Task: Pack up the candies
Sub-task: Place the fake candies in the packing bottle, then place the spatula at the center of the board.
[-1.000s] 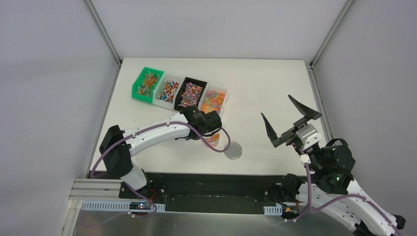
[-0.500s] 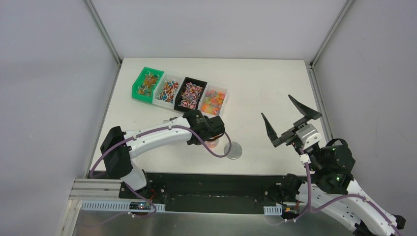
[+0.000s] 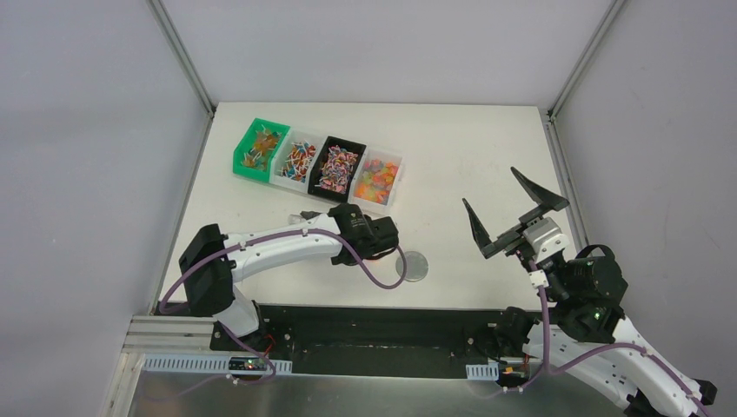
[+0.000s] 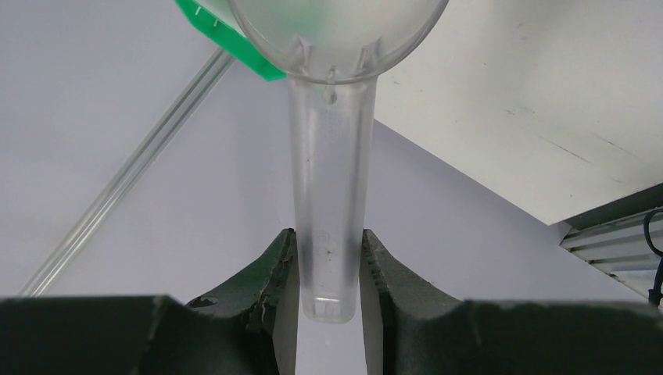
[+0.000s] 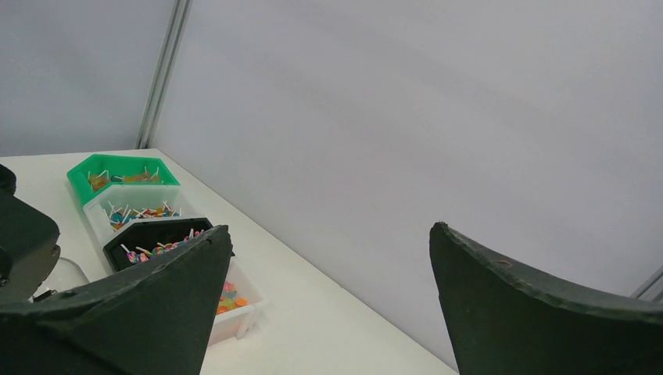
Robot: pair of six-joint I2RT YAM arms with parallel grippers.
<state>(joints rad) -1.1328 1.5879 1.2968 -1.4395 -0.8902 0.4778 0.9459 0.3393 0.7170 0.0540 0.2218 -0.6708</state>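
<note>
- Candies (image 3: 335, 168) are mostly at the far-left part of the white table (image 3: 469, 148), sorted into four little bins sitting side by side in a row.
- right fingers (image 3: 475, 228) hang over the right side of the table, spread really wide with nothing in them, well apart from the bins.
- left fingers (image 4: 291, 258) are clamped tight on the handle of a clear plastic scoop (image 4: 328, 156), just on the near side of the bins.
- Bins left to right: green bin (image 3: 258, 148), white bin (image 3: 298, 159), black bin (image 3: 337, 165), clear bin (image 3: 378, 176) with the orange/yellow gummy stuff.
- grey round lid (image 3: 412, 266) lies flat on the table, just right of the left fingers.
- Can't tell if there's anything in the scoop bowl.
</note>
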